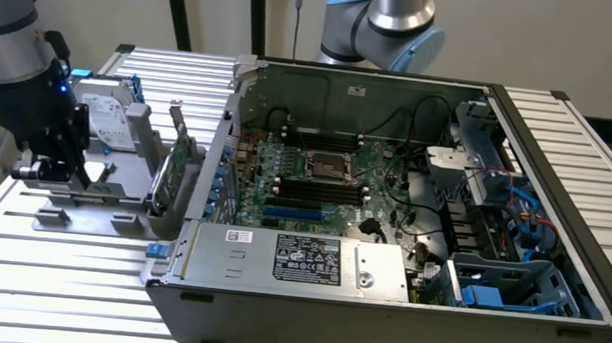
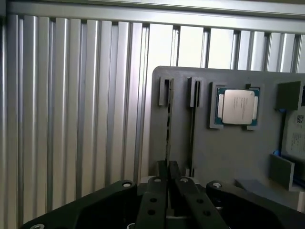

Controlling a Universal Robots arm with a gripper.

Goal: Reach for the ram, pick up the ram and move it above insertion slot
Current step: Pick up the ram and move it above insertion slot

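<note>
Exterior view: gripper (image 1: 66, 174) sits low over the grey holder (image 1: 80, 215) at the worktop (image 1: 22, 282) edge on the exterior view's left, beside the open PC case (image 1: 388, 224). Wrist view: fingers (image 2: 159, 191) drawn almost together, apparently pinching the ram (image 2: 167, 124), a thin dark strip seen edge-on, lifted above the slot nearest the holder's edge. Likely light, stiff, fragile; best held by its flat faces mid-length, off the contacts.

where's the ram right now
The ram is held on edge above the grey holder at the exterior view's left, beside the computer case, in the gripper.
</note>
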